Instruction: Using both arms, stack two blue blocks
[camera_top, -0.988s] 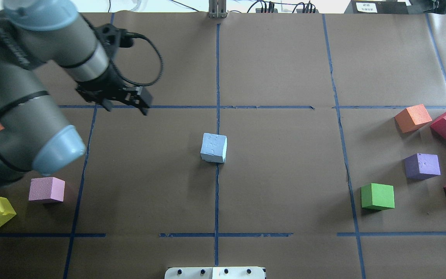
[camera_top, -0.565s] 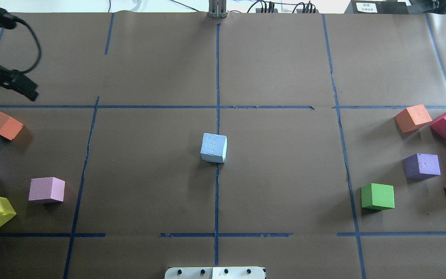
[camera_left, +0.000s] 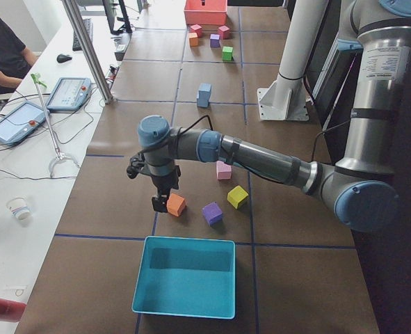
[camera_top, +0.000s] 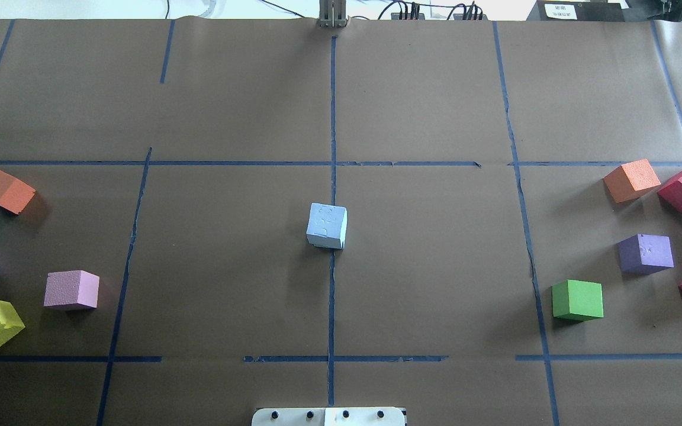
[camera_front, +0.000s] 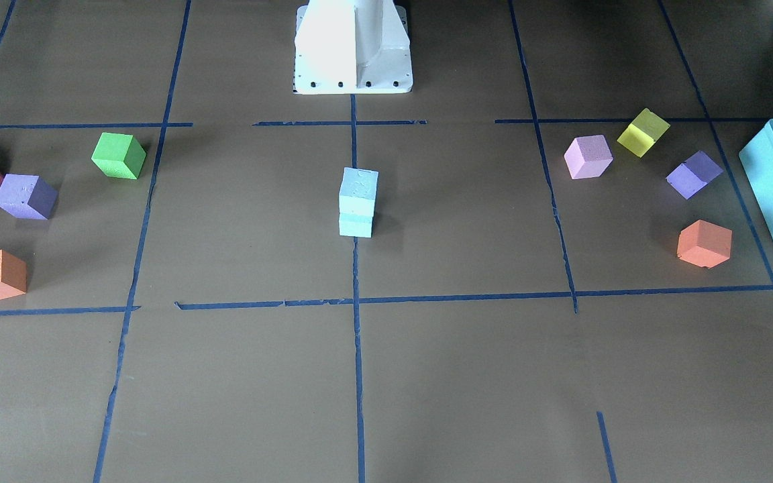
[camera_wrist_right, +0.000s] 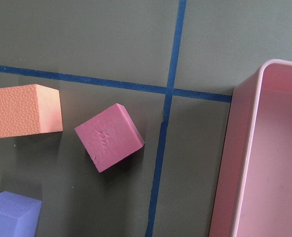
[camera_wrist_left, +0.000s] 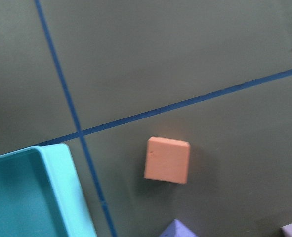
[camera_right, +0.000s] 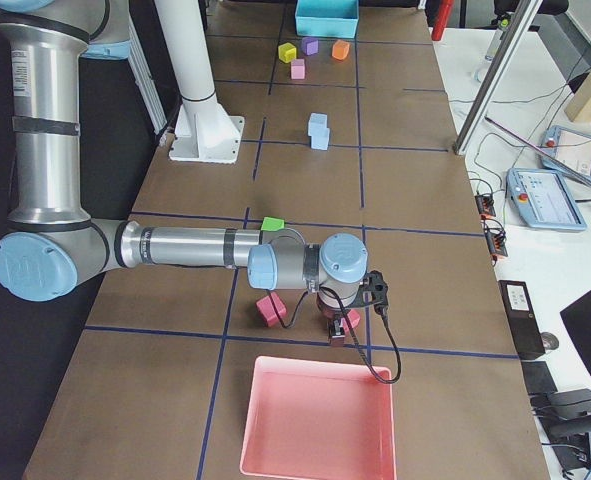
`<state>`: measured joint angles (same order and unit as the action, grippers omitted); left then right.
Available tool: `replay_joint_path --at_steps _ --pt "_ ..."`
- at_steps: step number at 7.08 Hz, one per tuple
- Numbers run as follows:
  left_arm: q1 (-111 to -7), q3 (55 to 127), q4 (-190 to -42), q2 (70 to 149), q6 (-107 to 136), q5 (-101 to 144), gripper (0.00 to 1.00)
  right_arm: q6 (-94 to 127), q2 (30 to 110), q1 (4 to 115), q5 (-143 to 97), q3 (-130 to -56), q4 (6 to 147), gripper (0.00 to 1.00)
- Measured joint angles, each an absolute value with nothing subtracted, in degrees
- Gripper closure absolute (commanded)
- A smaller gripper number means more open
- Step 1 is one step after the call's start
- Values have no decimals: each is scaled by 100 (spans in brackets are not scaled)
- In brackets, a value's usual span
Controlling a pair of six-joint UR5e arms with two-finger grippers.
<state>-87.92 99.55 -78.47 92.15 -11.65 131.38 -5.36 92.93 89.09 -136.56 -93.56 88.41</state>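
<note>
Well apart from both tools, at the middle of the brown paper-covered table, two pale sky-blue foam cubes are stacked. The upper blue cube is seated on the lower blue cube, slightly off square. From overhead the lower one is almost wholly hidden beneath the upper, and only a thin edge is seen.

The left tool is caught only from the side, hung well above the table's end. Below it an orange foam cube is found, and past that a teal plastic tray. Whether its fingers are apart or together cannot be told. None are shown by its wrist camera, where the tray and a purple foam cube are cut off by the edges.

The right tool is likewise small and dark in the side view, and its state cannot be told. Below it a magenta foam cube is seen, with a pink plastic tray cut off to one side.
</note>
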Motion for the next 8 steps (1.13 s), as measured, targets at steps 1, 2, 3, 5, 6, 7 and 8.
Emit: replay_joint_path --at_steps 1,2,3,5,6,7,8 --pt "-8973 9743 -7931 9072 -1243 13157 0 -538 9304 8914 -13656 -9348 8842 0" --pt "-9099 9625 -7964 8953 -1263 13163 0 -540 9317 8944 -13654 -9328 8842 0" --pt "-9153 9535 -7975 8900 -1264 13168 0 -536 9321 9034 -13660 -9313 8844 0" --pt "-9165 9414 -7991 8911 -1256 13242 0 -532 9324 9225 -13688 -9308 8870 0" --pt "-9162 9380 -8053 8925 -1196 13293 0 -530 9322 9259 -13696 -9305 8884 0" --pt "-9160 9306 -8292 8926 -984 13319 0 -528 9323 9271 -13698 -9302 8896 0" --pt "-9159 9166 -8665 8916 -733 13328 0 -528 9327 9276 -13694 -9295 8907 0"
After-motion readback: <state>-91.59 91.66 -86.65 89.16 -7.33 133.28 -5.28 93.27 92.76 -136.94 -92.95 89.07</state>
